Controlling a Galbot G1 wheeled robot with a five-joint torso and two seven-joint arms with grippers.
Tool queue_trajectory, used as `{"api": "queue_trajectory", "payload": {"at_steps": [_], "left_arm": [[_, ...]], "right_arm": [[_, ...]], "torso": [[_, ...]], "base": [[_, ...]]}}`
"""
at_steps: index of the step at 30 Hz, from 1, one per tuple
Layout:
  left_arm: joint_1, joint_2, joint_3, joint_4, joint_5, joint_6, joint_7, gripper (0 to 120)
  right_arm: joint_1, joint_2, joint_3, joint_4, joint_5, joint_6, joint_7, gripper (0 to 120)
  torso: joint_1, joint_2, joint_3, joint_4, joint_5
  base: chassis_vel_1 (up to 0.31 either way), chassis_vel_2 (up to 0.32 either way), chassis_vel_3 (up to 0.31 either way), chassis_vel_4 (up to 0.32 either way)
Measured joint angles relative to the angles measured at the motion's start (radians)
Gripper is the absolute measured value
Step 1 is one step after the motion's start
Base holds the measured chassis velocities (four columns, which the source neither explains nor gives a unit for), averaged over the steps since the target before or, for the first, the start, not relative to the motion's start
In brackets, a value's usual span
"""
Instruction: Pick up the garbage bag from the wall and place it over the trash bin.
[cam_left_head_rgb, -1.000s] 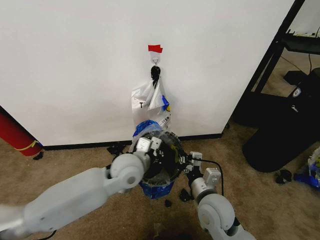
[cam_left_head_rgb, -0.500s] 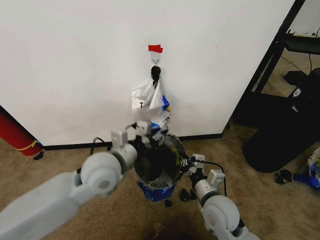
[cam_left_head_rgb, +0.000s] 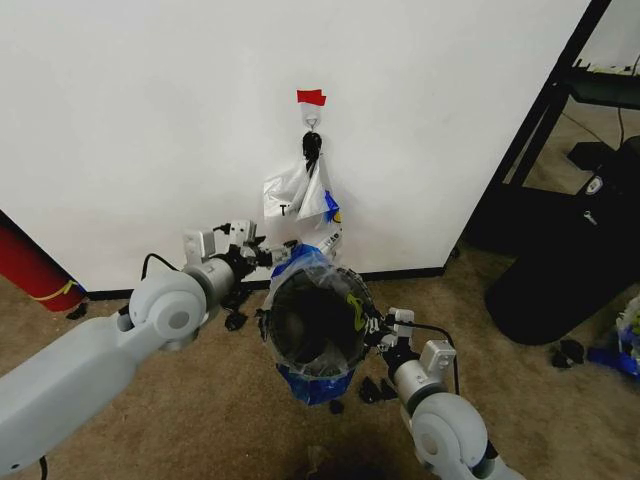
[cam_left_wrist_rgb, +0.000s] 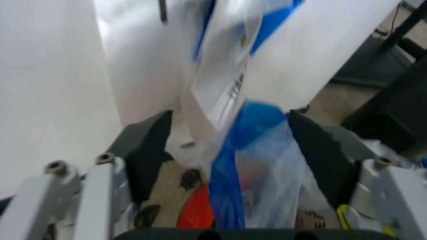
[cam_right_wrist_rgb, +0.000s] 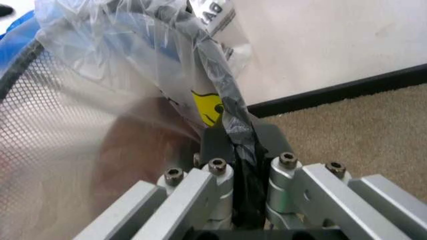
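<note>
Backing everything, the white wall (cam_left_head_rgb: 150, 120) carries a hook with a whiter bag (cam_left_head_rgb: 300, 195) under red tape (cam_left_head_rgb: 311, 97). Below it, the wire-mesh trash bin (cam_left_head_rgb: 312, 325) wears the garbage bag (cam_left_head_rgb: 305, 262) over its rim. Left gripper (cam_left_head_rgb: 262, 254) spreads its fingers wide beside the bag's blue edge; right gripper (cam_left_head_rgb: 372, 330) pinches bag and rim together.

The trash bin (cam_left_head_rgb: 312, 325), at the centre of the head view, has its mesh and red base mostly hidden under the garbage bag (cam_left_head_rgb: 330, 290); the left wrist view's plastic is blurred, perhaps the same bag.

Pale grey rounded arms, black cables, screwed silver-and-black end effectors.
</note>
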Motion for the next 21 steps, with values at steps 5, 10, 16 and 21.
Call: {"api": "queue_trajectory", "payload": {"at_steps": [5,10,16,21], "left_arm": [[-0.013,-0.015,0.03,0.031,-0.005,-0.006,0.004,47],[-0.008,-0.015,0.037,0.037,-0.005,-0.012,0.008,34],[-0.011,-0.023,0.049,0.052,0.004,-0.017,0.003,11],[-0.026,-0.032,0.061,0.07,0.002,-0.019,-0.001,0]], "right_arm": [[-0.003,0.005,0.001,0.003,0.0,-0.003,0.004,1],[-0.002,0.006,0.004,0.003,0.0,-0.003,0.006,1],[0.007,0.006,0.0,0.002,0.008,-0.005,0.01,1],[0.008,0.006,-0.001,0.004,0.017,-0.007,0.011,1]], "torso": [[0.0,0.0,0.0,0.0,0.0],[0.0,0.0,0.0,0.0001,0.0],[0.0,0.0,0.0,0.0001,0.0],[0.0,0.0,0.0,0.0001,0.0]], "base": [[0.0,0.0,0.0,0.0],[0.0,0.0,0.0,0.0],[0.0,0.0,0.0,0.0],[0.0,0.0,0.0,0.0]]}}
